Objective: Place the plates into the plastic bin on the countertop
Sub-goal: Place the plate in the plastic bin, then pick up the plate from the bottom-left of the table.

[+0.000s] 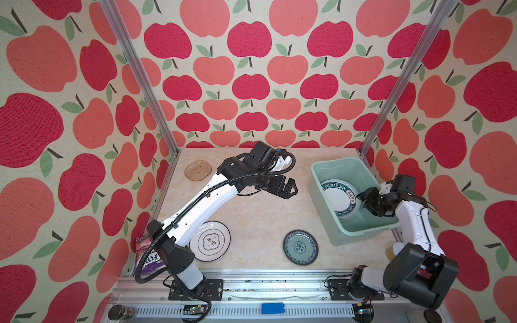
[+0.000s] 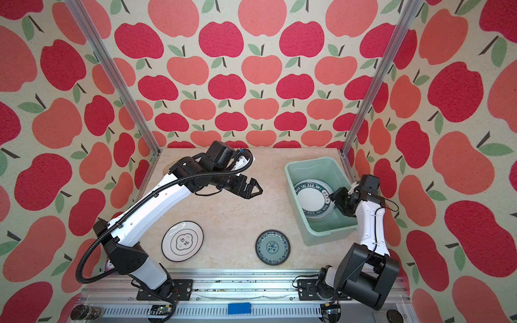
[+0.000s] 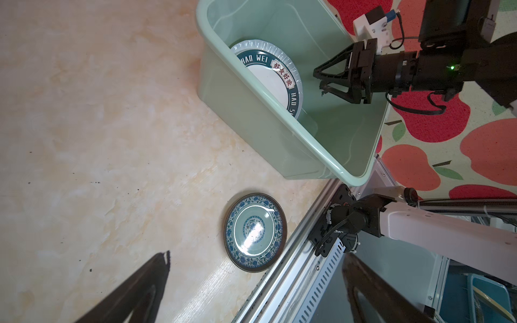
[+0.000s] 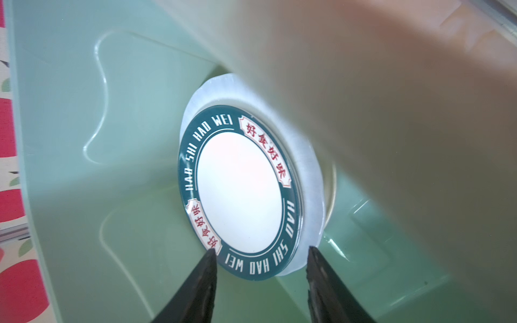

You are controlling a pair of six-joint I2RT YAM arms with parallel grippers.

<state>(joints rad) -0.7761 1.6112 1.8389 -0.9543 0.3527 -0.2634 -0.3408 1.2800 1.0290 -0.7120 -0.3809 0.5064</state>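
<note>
Black fingertips (image 4: 208, 263) of our right hand (image 4: 260, 251) sit closest to the wrist lens, spread apart and pinching nothing; the near rim of a green-lettered plate (image 4: 240, 190) shows between them, and we cannot tell whether either tip touches it. We see the right arm (image 1: 414, 223) fold up from its base on the front rail (image 1: 251, 279), its white forearm rising and the wrist bending down over the right wall of the plastic bin (image 1: 361, 237). That plate is white in the middle with a dark-green band reading HAO SHI HAO WEI and red characters in white panels. It lies inside the bin on a clear glass plate (image 4: 314, 201) whose frosted rim juts out round it. The pale mint bin stands askew at the right rear of the tabletop (image 1: 251, 218). In front of it, on the tabletop, lies the teal patterned plate (image 1: 300, 247); the black-rimmed emblem plate (image 1: 209, 244) lies at front left, partly hidden by the left arm (image 1: 201, 201), and the amber plate (image 1: 197, 169) at left rear. Our left hand (image 1: 295, 188) hovers over the middle of the tabletop, jaws wide and empty, pointing toward the bin.
</note>
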